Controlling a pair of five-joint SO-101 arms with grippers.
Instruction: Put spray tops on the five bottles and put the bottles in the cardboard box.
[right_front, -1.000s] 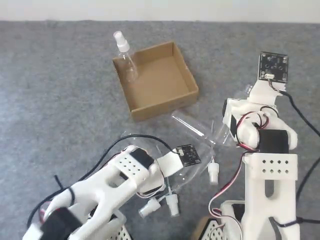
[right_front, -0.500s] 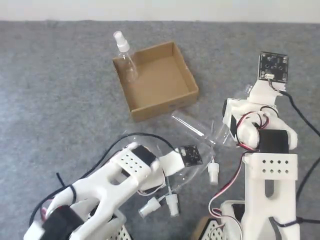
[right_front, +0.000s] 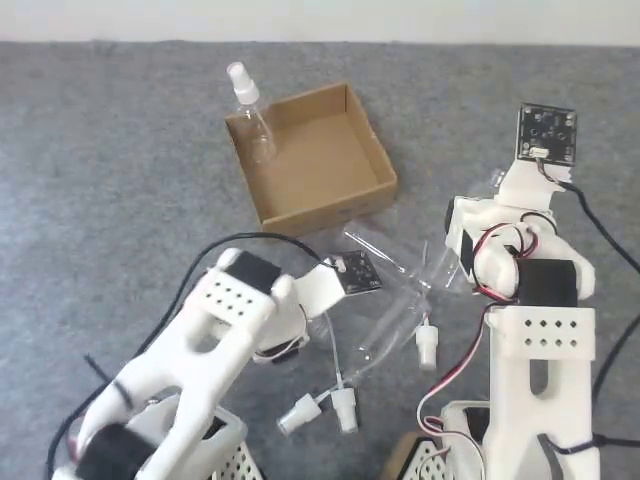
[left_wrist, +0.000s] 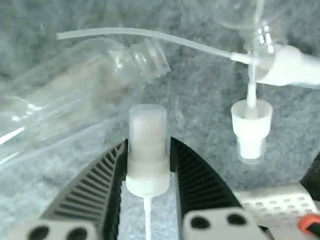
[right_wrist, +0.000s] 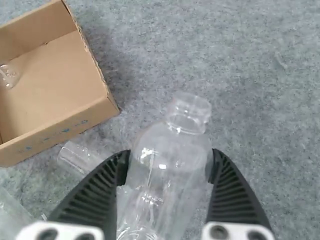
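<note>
grey carpet (right_front: 120, 200) lay beneath; left claw (left_wrist: 147, 150) clenched a spray top (left_wrist: 147, 122), while right claw (right_wrist: 170, 155), further right in the overhead frame, grasped a bottle (right_wrist: 172, 140), open neck pointing past its jaws.

Soft, even, bright light; a faint shadow lies on the carpet (right_wrist: 250, 60) beside the cardboard box (right_wrist: 50, 90) ahead of the right gripper (right_wrist: 167, 170); small glints dot the bottle (right_wrist: 170, 150) it clamps
</note>
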